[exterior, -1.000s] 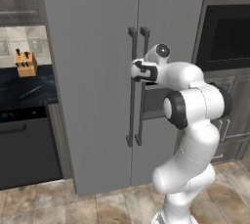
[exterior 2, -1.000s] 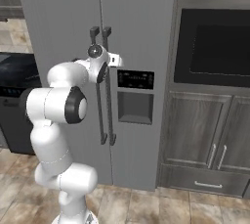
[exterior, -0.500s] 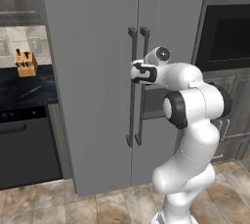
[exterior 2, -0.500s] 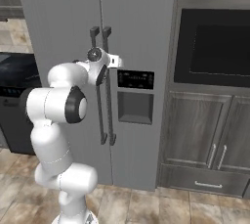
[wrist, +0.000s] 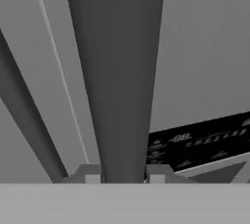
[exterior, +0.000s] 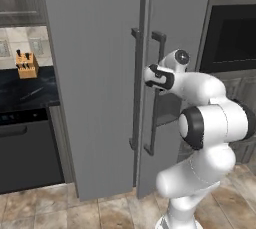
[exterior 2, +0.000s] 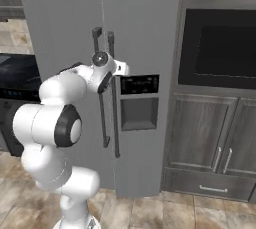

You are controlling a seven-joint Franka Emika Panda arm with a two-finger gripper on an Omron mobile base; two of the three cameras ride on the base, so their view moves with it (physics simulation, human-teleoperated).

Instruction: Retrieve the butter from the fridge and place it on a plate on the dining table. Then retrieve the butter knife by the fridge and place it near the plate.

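Gripper [wrist: 122, 175] fingers clamp the right door's dark bar handle [exterior: 156, 93] on the grey fridge [exterior: 100, 73], a stiff, probably heavy door best pulled steadily from mid-bar.

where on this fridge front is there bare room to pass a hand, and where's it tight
Bare: the left door panel of the fridge, between its outer edge and the left handle. Also the upper right door above the dispenser panel. Crowded: the centre seam, where the two handles stand close and the gripper has its fingers shut around the right handle.
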